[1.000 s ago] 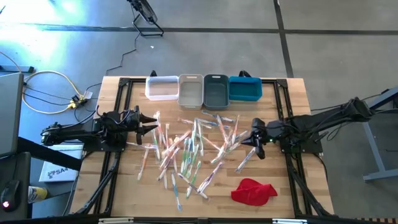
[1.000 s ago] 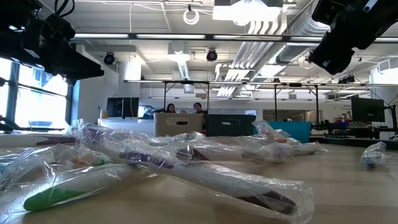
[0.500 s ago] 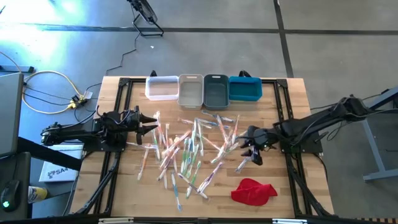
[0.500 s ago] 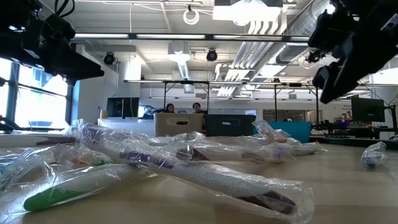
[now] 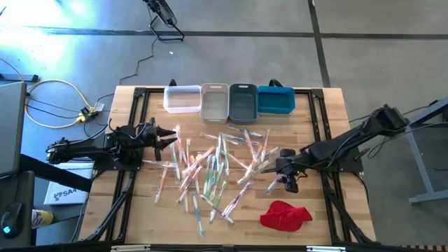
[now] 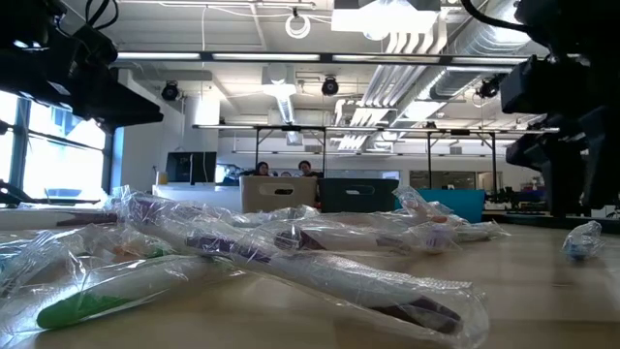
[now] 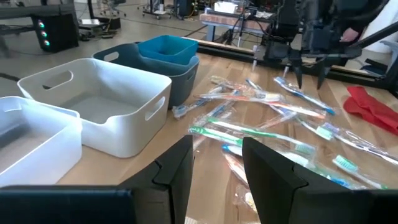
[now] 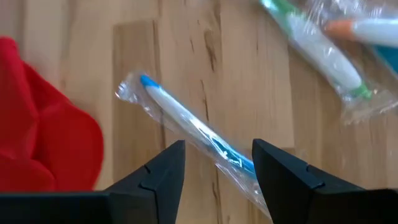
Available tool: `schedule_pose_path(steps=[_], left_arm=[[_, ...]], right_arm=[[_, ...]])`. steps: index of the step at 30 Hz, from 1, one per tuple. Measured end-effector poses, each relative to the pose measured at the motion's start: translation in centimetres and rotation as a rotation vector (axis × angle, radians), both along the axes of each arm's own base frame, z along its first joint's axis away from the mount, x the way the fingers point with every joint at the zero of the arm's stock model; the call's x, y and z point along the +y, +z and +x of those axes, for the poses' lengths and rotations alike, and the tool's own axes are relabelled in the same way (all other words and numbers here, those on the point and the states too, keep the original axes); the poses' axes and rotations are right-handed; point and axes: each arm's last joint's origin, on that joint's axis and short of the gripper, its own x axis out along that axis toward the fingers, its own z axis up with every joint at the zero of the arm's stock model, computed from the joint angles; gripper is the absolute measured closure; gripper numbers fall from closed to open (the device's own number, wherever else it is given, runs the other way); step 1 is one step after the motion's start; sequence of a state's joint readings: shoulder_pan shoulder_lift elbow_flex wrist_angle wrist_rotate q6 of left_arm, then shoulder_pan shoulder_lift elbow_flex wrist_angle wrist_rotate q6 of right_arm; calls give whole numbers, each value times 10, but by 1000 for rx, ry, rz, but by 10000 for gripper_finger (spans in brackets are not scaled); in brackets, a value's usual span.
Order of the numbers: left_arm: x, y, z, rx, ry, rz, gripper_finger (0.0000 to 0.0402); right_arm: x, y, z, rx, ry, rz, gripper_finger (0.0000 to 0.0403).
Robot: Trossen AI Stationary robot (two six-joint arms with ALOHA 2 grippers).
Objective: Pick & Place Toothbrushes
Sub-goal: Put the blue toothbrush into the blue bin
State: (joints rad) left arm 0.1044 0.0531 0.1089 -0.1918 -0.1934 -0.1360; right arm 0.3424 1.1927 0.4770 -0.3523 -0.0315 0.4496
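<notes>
the table [image 5: 311, 210] is pale wooden planking on a dark metal frame. at the middle of the high view lies a loose scatter of toothbrushes [image 5: 210, 164], thin sticks in crinkled clear wrappers with pink, orange, green and blue handles. along the upper edge of the table stand four small rectangular plastic bins [image 5: 229, 100] in a row: white, beige, grey and blue, smooth-walled with cut-out handles. a crumpled red cloth [image 5: 285, 214] lies at the lower right of the table.

the right gripper [image 5: 288, 180] hangs right of centre in the high view, just above the cloth and at the right fringe of the scatter. its dark fingers [image 8: 163, 177] stand apart, holding nothing. one blue-handled toothbrush [image 8: 193, 134] in its glossy wrapper lies slantwise on the wood straight under them, running between the two fingertips, with the cloth just beside it.

the left gripper [image 5: 170, 138] waits at the left edge of the scatter, its fingers also spread and empty, the nearest wrapped brushes lying just ahead of them.
</notes>
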Motion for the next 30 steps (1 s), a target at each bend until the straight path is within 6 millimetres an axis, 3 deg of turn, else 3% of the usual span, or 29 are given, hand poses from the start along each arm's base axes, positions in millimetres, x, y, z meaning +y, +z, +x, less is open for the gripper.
schedule_pose_path(steps=[13,30], left_arm=[[0,-2,0,16,11,0,265],[0,-2,-1,26,11,-1,265]], right_arm=[[3,-25,6,131,2,-61,227],[2,-26,5,128,-8,-71,227]])
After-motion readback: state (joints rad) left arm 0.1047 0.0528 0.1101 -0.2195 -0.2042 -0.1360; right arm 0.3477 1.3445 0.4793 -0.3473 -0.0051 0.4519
